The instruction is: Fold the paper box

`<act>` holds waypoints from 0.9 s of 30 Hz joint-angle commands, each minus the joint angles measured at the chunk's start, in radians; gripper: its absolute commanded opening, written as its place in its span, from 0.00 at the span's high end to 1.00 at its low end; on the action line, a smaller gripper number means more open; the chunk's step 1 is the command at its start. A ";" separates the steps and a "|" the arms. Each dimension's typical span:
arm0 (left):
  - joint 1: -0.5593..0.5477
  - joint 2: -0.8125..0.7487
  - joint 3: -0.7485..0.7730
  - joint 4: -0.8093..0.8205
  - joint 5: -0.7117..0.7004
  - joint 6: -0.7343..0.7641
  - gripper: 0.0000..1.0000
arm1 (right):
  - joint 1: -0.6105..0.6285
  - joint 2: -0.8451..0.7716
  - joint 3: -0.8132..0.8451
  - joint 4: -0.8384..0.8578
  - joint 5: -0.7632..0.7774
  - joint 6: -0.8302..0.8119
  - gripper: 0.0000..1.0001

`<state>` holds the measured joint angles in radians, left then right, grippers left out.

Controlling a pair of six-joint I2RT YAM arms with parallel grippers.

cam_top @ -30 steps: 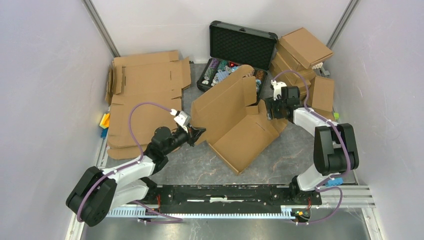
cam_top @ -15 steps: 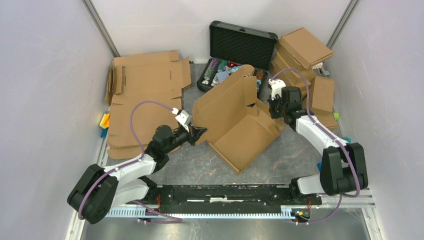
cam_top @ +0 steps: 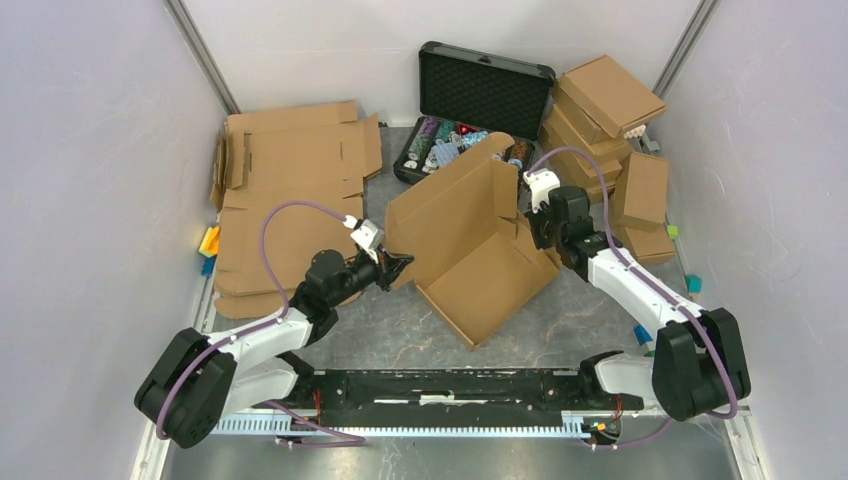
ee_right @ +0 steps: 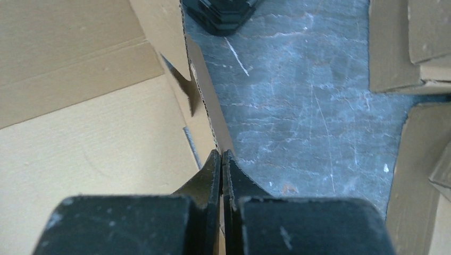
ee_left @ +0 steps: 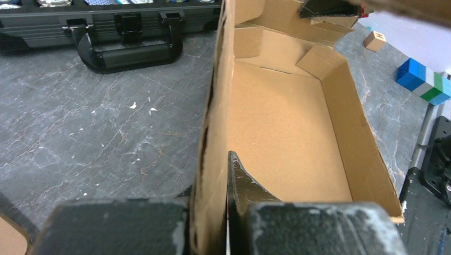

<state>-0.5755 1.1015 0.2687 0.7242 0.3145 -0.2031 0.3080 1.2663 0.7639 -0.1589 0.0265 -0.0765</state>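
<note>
Folding is midway: the plain brown corrugated cardboard mailer box [cam_top: 480, 270] sits mid grey table [cam_top: 400, 330], one big panel raised. My left gripper [cam_top: 393, 268] pinches that panel; my right gripper [ee_right: 222, 156] has its fingers pressed together at a side flap's edge. Next I judge that flap needs turning inward

The only mark that can be read is a single letter, apparently an H, on the small tan block [ee_left: 378, 40] in the left wrist view
</note>
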 commanded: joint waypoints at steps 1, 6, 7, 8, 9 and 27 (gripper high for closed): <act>-0.005 -0.010 0.036 -0.029 -0.060 -0.037 0.98 | 0.007 0.008 -0.030 -0.045 0.066 0.039 1.00; -0.001 0.020 0.066 -0.083 -0.096 -0.068 0.98 | 0.007 -0.007 -0.068 -0.027 0.057 0.047 1.00; -0.002 0.030 0.071 -0.087 -0.095 -0.076 0.98 | 0.008 -0.007 -0.071 -0.028 0.049 0.047 1.00; 0.000 0.037 0.077 -0.092 -0.094 -0.079 0.98 | 0.010 -0.009 -0.076 -0.027 0.038 0.045 1.00; 0.002 0.040 0.080 -0.100 -0.094 -0.082 0.98 | 0.015 -0.015 -0.082 -0.025 0.031 0.044 1.00; 0.022 0.032 0.096 -0.146 -0.116 -0.118 0.98 | 0.245 -0.032 -0.079 -0.144 0.222 0.025 1.00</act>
<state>-0.5556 1.1305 0.3321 0.6144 0.1879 -0.2726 0.4866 1.2358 0.6682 -0.2375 0.2596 -0.0738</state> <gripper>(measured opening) 0.062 0.010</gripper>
